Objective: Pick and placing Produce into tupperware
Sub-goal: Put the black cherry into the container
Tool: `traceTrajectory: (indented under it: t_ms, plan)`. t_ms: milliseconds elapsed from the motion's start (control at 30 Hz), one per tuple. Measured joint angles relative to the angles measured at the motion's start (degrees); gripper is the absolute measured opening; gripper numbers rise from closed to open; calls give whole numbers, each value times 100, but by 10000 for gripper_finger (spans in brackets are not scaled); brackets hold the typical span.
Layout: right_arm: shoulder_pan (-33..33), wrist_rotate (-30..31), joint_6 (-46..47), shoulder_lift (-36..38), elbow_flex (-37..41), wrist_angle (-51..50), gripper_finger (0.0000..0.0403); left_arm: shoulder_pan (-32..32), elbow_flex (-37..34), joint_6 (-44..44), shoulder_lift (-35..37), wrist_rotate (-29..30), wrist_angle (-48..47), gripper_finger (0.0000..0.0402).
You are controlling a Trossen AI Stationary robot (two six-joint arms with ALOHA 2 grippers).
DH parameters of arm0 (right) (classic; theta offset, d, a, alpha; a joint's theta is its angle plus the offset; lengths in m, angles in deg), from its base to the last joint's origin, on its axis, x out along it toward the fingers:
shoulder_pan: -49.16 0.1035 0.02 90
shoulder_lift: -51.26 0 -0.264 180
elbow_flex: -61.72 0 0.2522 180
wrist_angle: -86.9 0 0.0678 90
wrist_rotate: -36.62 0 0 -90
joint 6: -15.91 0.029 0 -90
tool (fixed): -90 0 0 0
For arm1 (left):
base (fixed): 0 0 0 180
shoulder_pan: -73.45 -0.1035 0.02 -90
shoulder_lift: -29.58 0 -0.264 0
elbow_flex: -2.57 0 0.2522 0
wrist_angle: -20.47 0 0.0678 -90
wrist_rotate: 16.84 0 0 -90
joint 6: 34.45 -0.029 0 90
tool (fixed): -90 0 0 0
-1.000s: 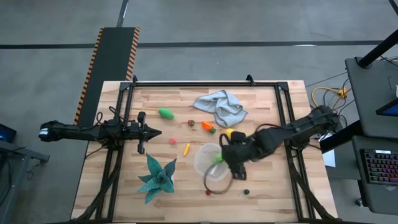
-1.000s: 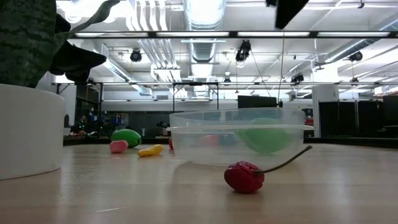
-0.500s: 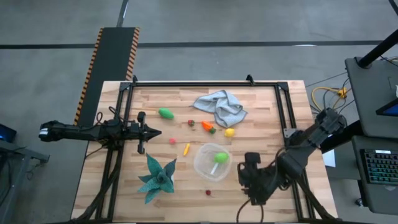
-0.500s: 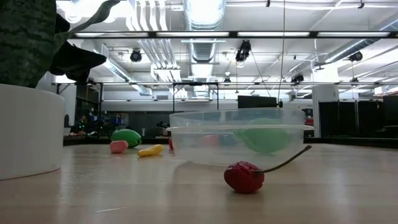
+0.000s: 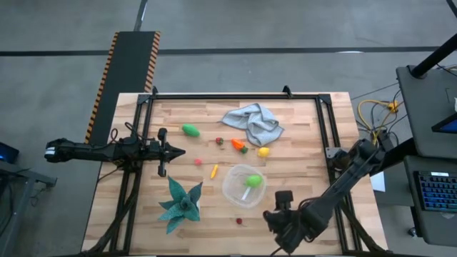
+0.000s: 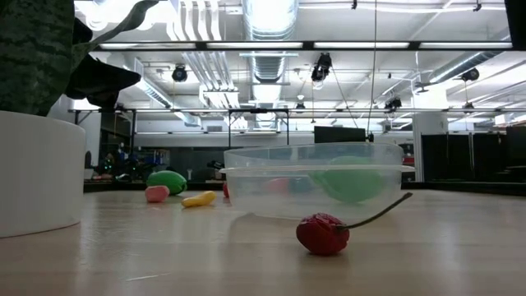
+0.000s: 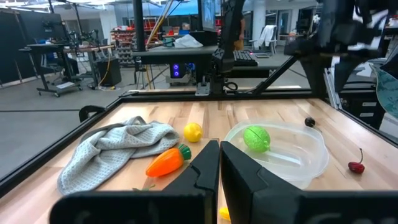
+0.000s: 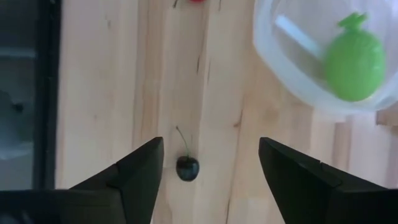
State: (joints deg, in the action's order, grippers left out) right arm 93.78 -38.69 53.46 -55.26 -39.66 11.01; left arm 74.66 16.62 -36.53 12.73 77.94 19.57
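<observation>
Since the earlier frame my right arm has swung off the tupperware (image 5: pixel 244 186) and down to the front edge of the table; my right gripper (image 5: pixel 285 227) now hangs there, at about 4 o'clock from the container. My left arm has not shifted: left gripper (image 5: pixel 173 150) parked at the left side of the table, fingers pressed together, holding nothing.

Progress: early. One piece is in, the green fruit (image 5: pixel 252 180), lying inside the tupperware. Left out on the wood: green oval piece (image 5: pixel 190 130), carrot (image 5: pixel 238 145), small red piece (image 5: pixel 220 140), lemon (image 5: pixel 263 151), pink piece (image 5: pixel 198 162), yellow-orange piece (image 5: pixel 213 170), red cherry (image 5: pixel 239 220) and dark cherry (image 8: pixel 186 167).

Position of target relative to claw: in the right wrist view the dark cherry lies on the table between my two spread fingers, nearer one finger than the other, stem pointing away from me. Fingers spread, empty, not touching it. I judge this cherry the next pick, with the red cherry just at 9 o'clock from it
</observation>
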Motion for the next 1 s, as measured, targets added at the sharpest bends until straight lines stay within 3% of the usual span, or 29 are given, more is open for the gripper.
traceTrajectory:
  t_ms: [367,1000]
  plan:
    - [0,-596,6,-925,2,127,250,-2,0,14,1,-2,-15,0]
    - [0,-615,-166,-1445,27,522,237,0,0,20,1,-4,-2,0]
